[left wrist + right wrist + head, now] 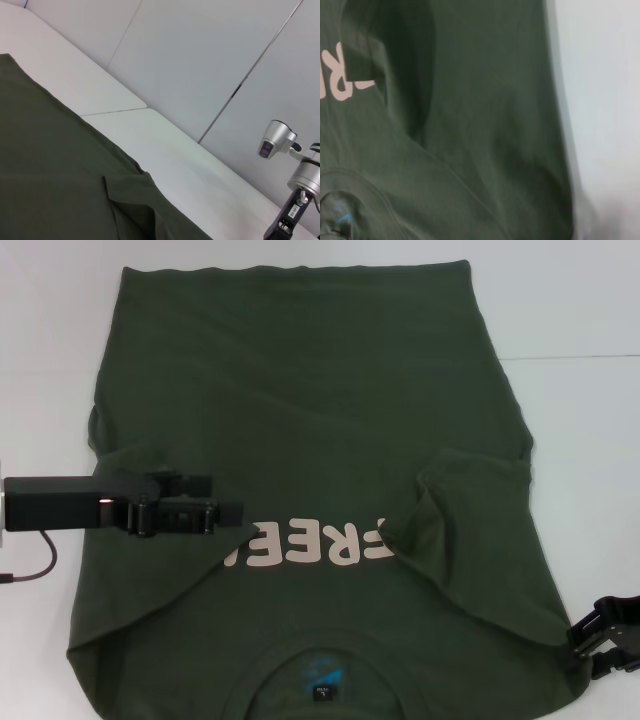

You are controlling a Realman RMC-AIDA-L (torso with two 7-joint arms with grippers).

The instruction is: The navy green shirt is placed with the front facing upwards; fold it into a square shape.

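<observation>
Left gripper [228, 510] is seen over the navy green shirt [310, 390], fingers wide open beside the pink lettering [315, 545], nothing visibly held. Right gripper [585, 640] is set at the shirt's right shoulder edge; its grip cannot be told.

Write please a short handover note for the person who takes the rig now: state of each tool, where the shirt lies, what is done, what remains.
Left tool: over the shirt's left side, tip at the folded-in left sleeve beside the lettering; it grips no cloth.
Right tool: at the shirt's right edge near the collar end, mostly out of frame.
Navy green shirt: flat on the white table, front up, collar toward the robot, neck label visible.
Done: both sleeves folded inward over the chest; the right one covers part of the lettering.
Left: fold the body lengthwise into a square.
</observation>
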